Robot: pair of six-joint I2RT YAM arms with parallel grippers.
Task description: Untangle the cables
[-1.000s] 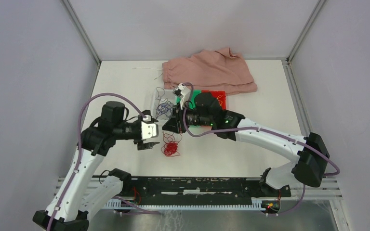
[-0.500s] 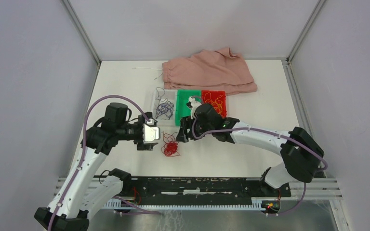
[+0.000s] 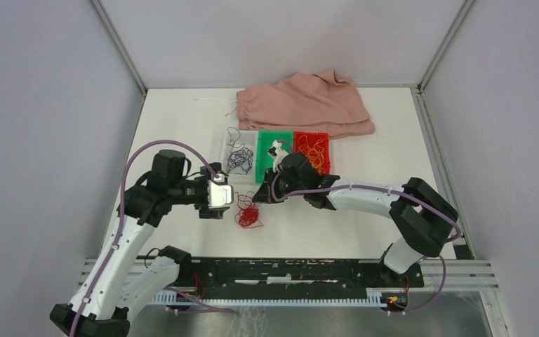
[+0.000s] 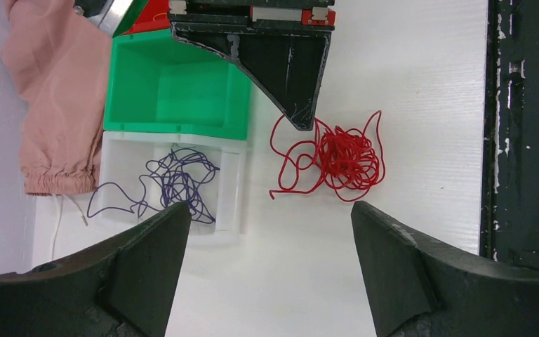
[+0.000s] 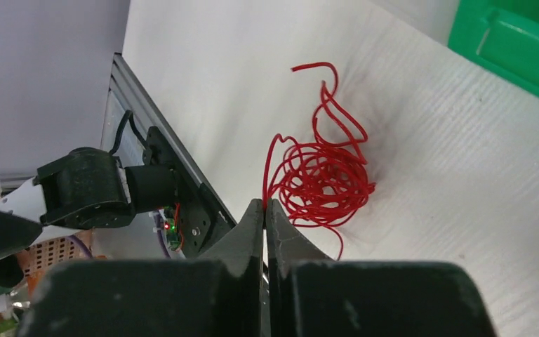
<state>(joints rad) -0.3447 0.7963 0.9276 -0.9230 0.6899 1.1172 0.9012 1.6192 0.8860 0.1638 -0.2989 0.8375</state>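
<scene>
Red cable (image 5: pixel 326 184): heaped on the table below the pressed-together jaws of right gripper (image 5: pixel 264 205); left gripper (image 4: pixel 267 210): spread wide, held nearby.

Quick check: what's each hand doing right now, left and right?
Left hand: open, holding nothing.
Right hand: closed, holding nothing.

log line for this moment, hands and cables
right hand: shut above red cable | left hand: open, holding nothing | purple cable: mostly in white bin | yellow cable: in red bin
</scene>
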